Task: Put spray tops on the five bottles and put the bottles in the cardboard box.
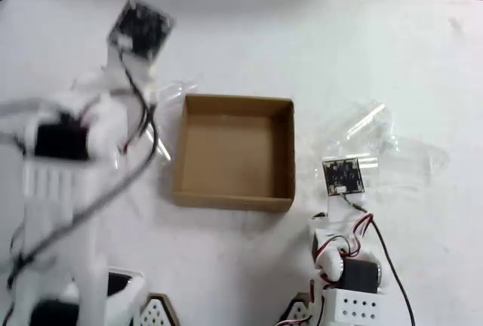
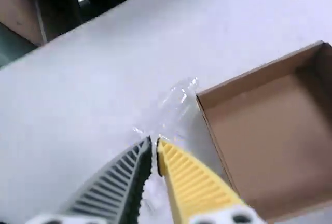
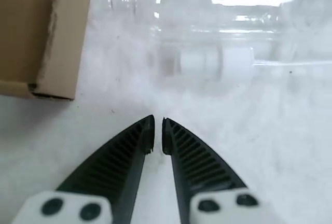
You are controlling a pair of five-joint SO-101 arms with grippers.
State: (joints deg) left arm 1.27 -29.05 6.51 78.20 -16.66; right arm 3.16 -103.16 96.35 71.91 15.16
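Observation:
The open cardboard box point(image 1: 234, 149) sits mid-table with nothing inside; its bare floor also shows in the left wrist view point(image 2: 270, 130). Clear bottles point(image 1: 381, 145) lie on the table right of the box. One clear bottle point(image 3: 218, 32) lies on its side with a white spray top point(image 3: 215, 60) at its neck, just beyond my right gripper point(image 3: 158, 126), which is shut and holds nothing. My left gripper point(image 2: 154, 145), grey and yellow, is shut above the table beside a clear plastic piece point(image 2: 176, 102) at the box's corner.
The left arm point(image 1: 68, 145) stands tall left of the box, its cable hanging near the box wall. The right arm's base point(image 1: 343, 273) is near the front edge. A box corner point(image 3: 52, 37) lies close to the right gripper. The table's far edge meets a dark floor.

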